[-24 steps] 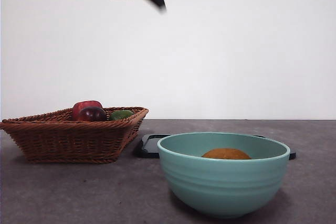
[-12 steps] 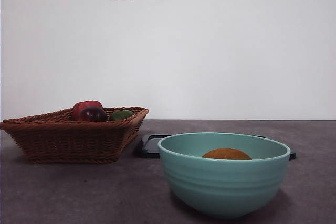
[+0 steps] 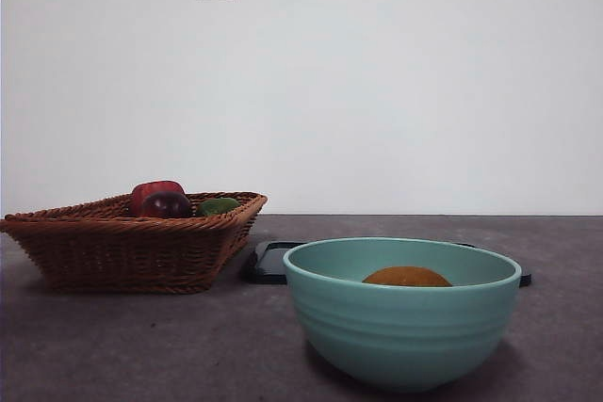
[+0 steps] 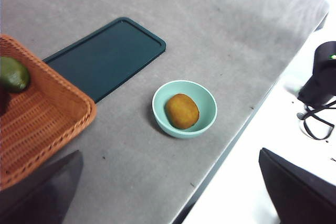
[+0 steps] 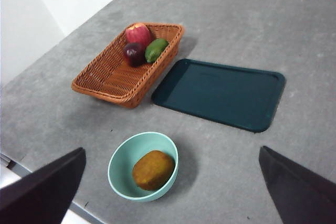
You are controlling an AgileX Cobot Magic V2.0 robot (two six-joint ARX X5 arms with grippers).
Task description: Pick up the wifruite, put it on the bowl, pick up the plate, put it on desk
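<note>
The orange-brown wifruite (image 3: 406, 277) lies inside the mint-green bowl (image 3: 402, 331), near the desk's front edge; both show in the left wrist view (image 4: 182, 110) (image 4: 158, 114) and the right wrist view (image 5: 153, 170) (image 5: 118, 174). The plate, a flat dark green rectangular tray (image 3: 268, 262) (image 4: 103, 56) (image 5: 220, 93), lies on the grey desk (image 3: 141, 345) behind the bowl. My left gripper (image 4: 169, 153) and right gripper (image 5: 171, 150) are both open and empty, high above the desk, away from everything. Neither arm shows in the front view.
A brown wicker basket (image 3: 122, 242) (image 5: 113, 80) stands at the left beside the tray. It holds a red fruit (image 5: 137, 34), a dark purple fruit (image 5: 134, 52) and a green fruit (image 5: 156, 49). The desk's front edge (image 4: 231, 145) runs close to the bowl.
A black arm tip at the top of the front view one second ago has withdrawn out of view. The bowl, fruit, tray and basket have not moved.
</note>
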